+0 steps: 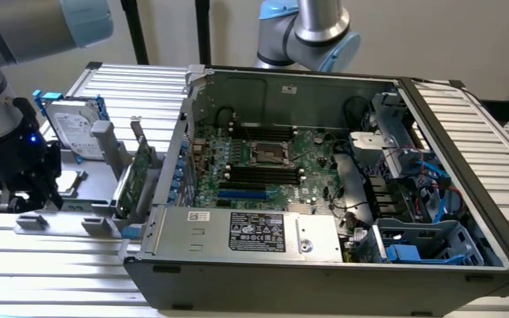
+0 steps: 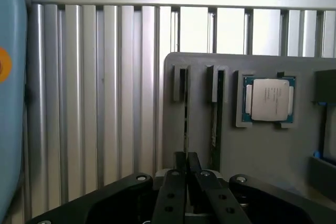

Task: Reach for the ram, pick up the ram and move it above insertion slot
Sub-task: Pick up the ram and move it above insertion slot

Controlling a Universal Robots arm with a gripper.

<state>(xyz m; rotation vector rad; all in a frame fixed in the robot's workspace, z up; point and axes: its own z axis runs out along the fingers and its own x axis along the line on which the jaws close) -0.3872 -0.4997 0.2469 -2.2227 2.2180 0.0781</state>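
Observation:
The ram (image 2: 185, 124) is a thin stick seen edge-on, standing in one slot of the grey holder (image 2: 262, 150). My gripper (image 2: 187, 156) hangs straight over it, its two black fingers pressed together on the stick's near end. In the exterior view my gripper (image 1: 20, 205) is low over the holder (image 1: 77, 192), at that view's left, beside the open computer case (image 1: 325, 265). The black memory slots (image 1: 264, 175) lie on the green motherboard inside the case, well to the exterior view's right of my gripper.
A second edge-on stick (image 2: 214, 124) stands in the neighbouring slot, with a processor chip (image 2: 269, 100) beyond it. A green expansion card (image 1: 140, 175) and a hard drive (image 1: 73, 129) stand upright on the holder between my gripper and the case wall. Another arm (image 1: 312, 33) rises behind the case.

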